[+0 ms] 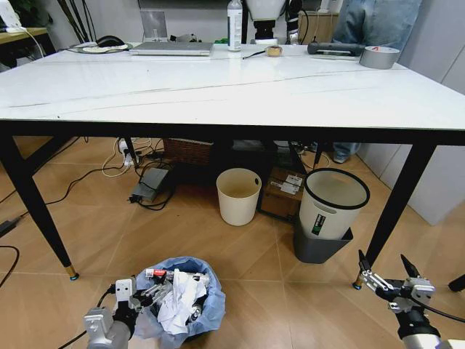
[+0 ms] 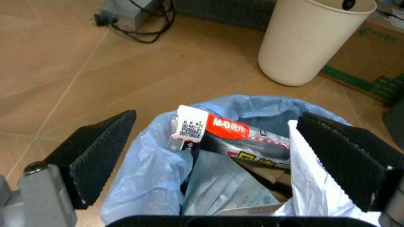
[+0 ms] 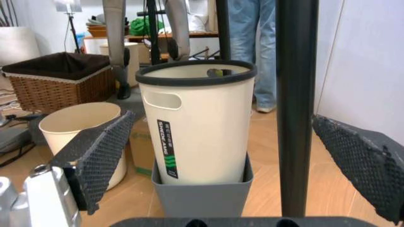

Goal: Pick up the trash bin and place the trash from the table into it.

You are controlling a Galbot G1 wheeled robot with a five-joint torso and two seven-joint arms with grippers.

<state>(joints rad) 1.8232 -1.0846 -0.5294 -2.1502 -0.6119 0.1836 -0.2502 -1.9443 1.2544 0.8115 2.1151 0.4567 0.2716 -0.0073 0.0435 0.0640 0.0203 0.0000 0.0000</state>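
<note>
The trash bin (image 1: 207, 309), lined with a crinkled light-blue bag, stands on the wood floor in front of the table (image 1: 218, 87). Trash (image 1: 178, 298) fills it: white crumpled paper, a red-and-white wrapper (image 2: 227, 127) and grey packets. My left gripper (image 1: 149, 293) is open at the bin's near-left rim. In the left wrist view its black fingers (image 2: 94, 156) spread to either side of the blue bag (image 2: 145, 165). My right gripper (image 1: 383, 263) hangs open low by the table's front right leg (image 1: 396, 211), holding nothing.
Under the table stand a cream bucket (image 1: 238, 195) and a white bin with a black rim (image 1: 333, 202) set in a grey tub (image 1: 320, 247). Cables and a power brick (image 1: 149, 182) lie on the floor. A laptop (image 1: 171, 48) and tape roll (image 1: 378, 57) sit on the table's far edge.
</note>
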